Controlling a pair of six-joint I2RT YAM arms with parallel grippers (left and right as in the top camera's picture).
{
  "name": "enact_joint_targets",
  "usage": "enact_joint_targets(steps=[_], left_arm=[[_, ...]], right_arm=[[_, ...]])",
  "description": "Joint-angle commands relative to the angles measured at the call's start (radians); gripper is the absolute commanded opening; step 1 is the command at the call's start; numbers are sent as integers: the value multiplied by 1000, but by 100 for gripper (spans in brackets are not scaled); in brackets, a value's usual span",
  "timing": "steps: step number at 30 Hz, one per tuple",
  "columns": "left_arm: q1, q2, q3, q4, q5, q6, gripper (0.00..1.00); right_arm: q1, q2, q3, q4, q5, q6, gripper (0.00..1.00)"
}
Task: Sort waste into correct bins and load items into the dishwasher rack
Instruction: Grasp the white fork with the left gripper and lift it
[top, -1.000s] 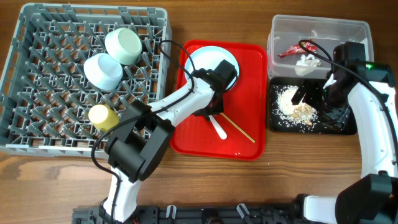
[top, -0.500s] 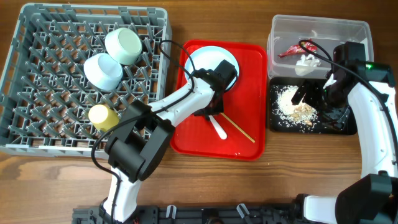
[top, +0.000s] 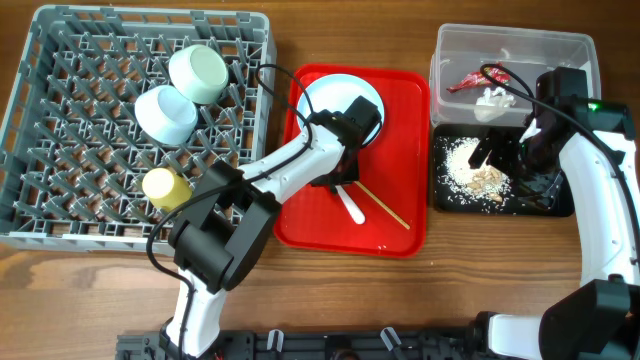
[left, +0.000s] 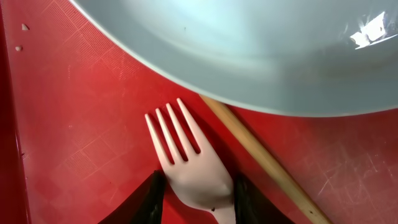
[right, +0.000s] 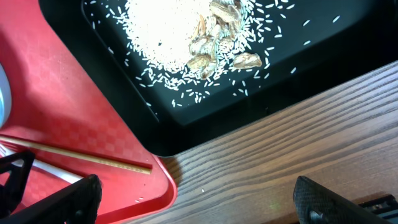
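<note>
My left gripper (top: 338, 185) is down on the red serving tray (top: 330, 228), partly open around the white fork (top: 352, 208) at its neck (left: 186, 155). Its fingers (left: 196, 202) stand either side of the fork, which lies flat. The white plate (left: 249, 50) lies just ahead, and the chopstick (left: 267, 162) lies beside the fork. My right gripper (top: 500, 152) hangs open and empty over the black tray (top: 445, 198), which holds rice scraps (top: 470, 170). The clear tub (top: 510, 42) holds the red wrapper (top: 468, 82) and the tissue (top: 493, 98).
The grey rack (top: 100, 236) at the left holds the green bowl (top: 198, 72), the blue bowl (top: 165, 113) and the yellow cup (top: 163, 187). In the right wrist view, bare wood table (right: 280, 155) lies below the black tray (right: 323, 56) and beside the red tray (right: 62, 93).
</note>
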Motion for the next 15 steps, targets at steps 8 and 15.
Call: enact_joint_targets(steps=[8, 15], left_arm=[[5, 26, -24, 93, -18, -2, 40], [5, 26, -24, 95, -18, -2, 30]], right_arm=[[-1, -19, 19, -2, 3, -6, 100], [-1, -18, 19, 0, 3, -7, 100]])
